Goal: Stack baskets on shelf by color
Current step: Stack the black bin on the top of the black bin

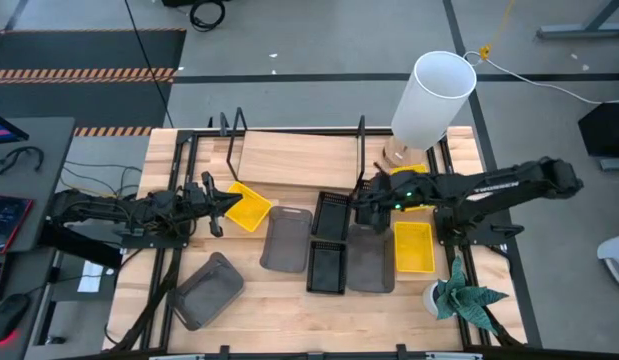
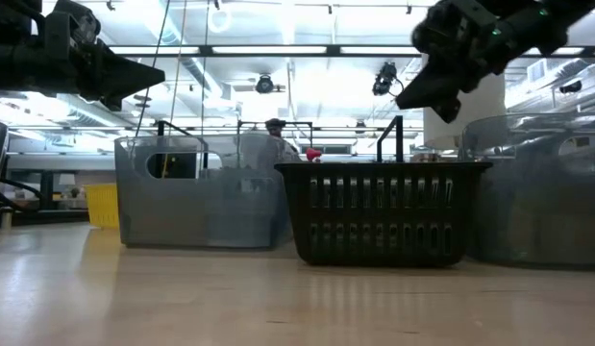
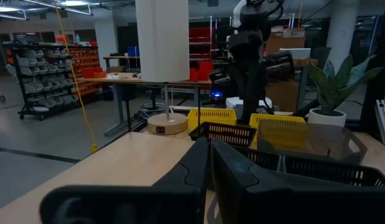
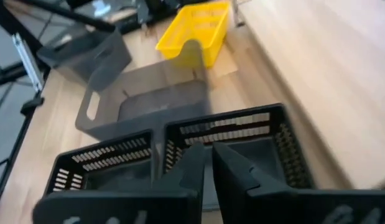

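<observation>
Baskets lie spread across the counter [image 1: 289, 310] in front of the shelf [image 1: 299, 160], and none sits on the shelf board yet, so you should treat sorting as at an early stage.

Locate the items in the high view:
- Yellow: one [image 1: 247, 205] at the shelf's left front corner, one [image 1: 413, 245] on the right, and one [image 1: 409, 178] part-hidden under the right arm near the lamp [image 1: 433, 98].
- Grey: one [image 1: 287, 238] in the middle row, one [image 1: 370, 258] right of the black pair, one [image 1: 207, 290] lying askew at front left.
- Black slotted: one [image 1: 330, 215] against the shelf's front edge, one [image 1: 326, 267] directly in front of it, and one part-hidden under the right arm.

The mixed row suggests the colours must be separated before stacking.

Left gripper [image 1: 215, 205]: it reaches from the left and sits just beside the left yellow basket. Its wrist view shows the jaws pressed together with nothing between them. You cannot tell from these views whether a fingertip touches the basket rim.

Right gripper [image 1: 361, 203]: it hovers above the black basket nearest the shelf. Its wrist view looks down past closed, empty jaws [image 4: 208, 163] onto two black baskets, with a grey basket [image 4: 148, 99] and a yellow one [image 4: 195, 28] beyond. This position suits a grasp on the black basket's rim; the jaws must spread first.

A potted plant [image 1: 461, 298] stands at the right front corner, near the right arm's path.
</observation>
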